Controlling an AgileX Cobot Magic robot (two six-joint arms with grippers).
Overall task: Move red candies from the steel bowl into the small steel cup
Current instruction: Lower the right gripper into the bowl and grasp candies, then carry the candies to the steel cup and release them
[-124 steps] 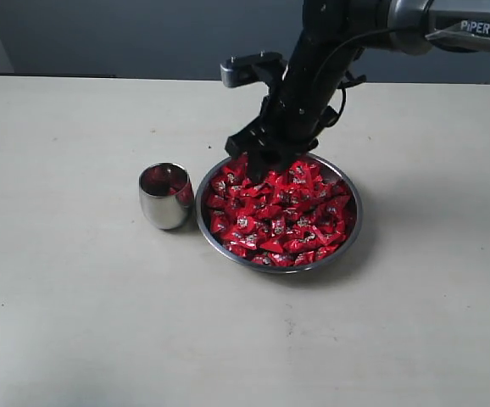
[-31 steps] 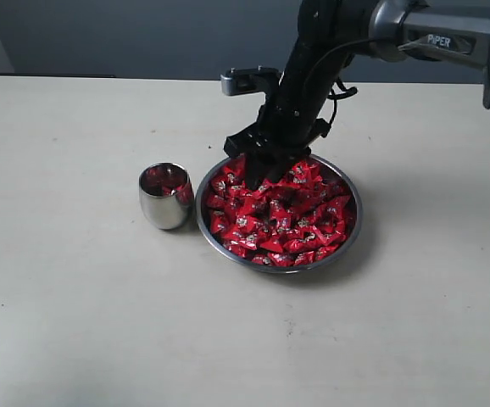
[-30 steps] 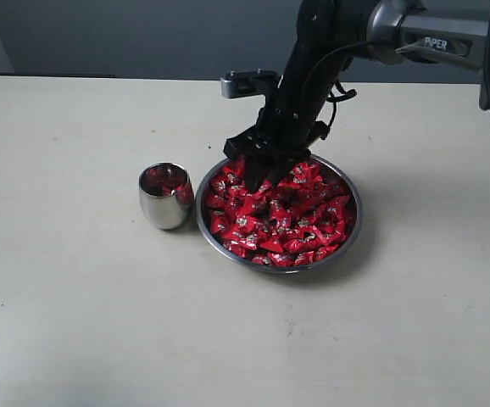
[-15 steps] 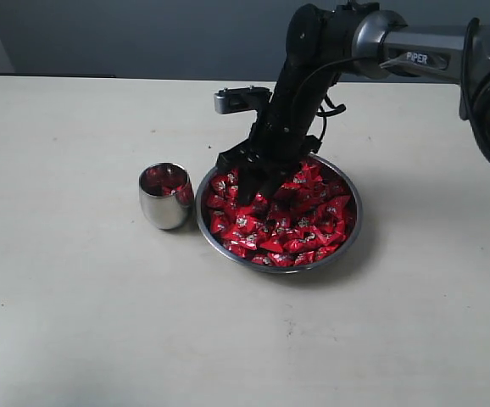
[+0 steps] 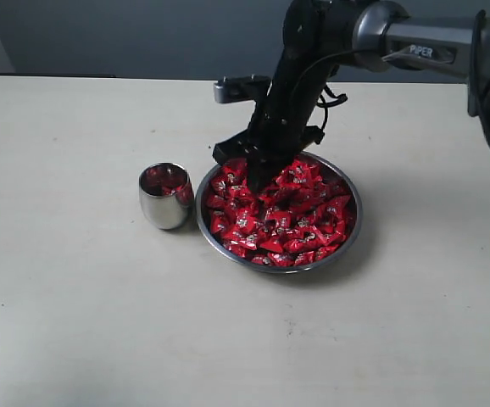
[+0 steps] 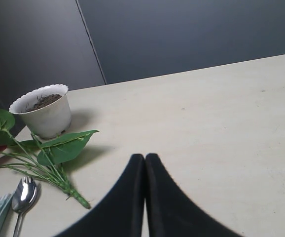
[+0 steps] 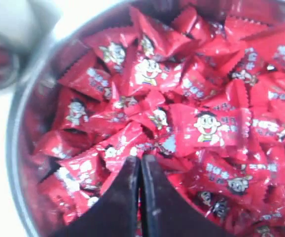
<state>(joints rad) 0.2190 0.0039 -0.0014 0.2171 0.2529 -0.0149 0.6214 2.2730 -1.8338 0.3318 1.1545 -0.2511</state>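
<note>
Many candies (image 5: pixel 283 216) heaped in bowl (image 5: pixel 357 222) | right pincer (image 7: pixel 140 161) pressed together, tips at heap | left pincer (image 6: pixel 145 158) pressed together over counter (image 6: pixel 221 123) | cup (image 5: pixel 165 197) beside bowl

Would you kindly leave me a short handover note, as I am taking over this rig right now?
Right gripper: shut, tips at the red candies; no candy visibly pinched.
Left gripper: shut, over the table, away from the job.
Steel bowl: heaped with candies. Small steel cup stands upright beside it, red showing inside.
Done: little, at most. Left: most candies to move.
</note>
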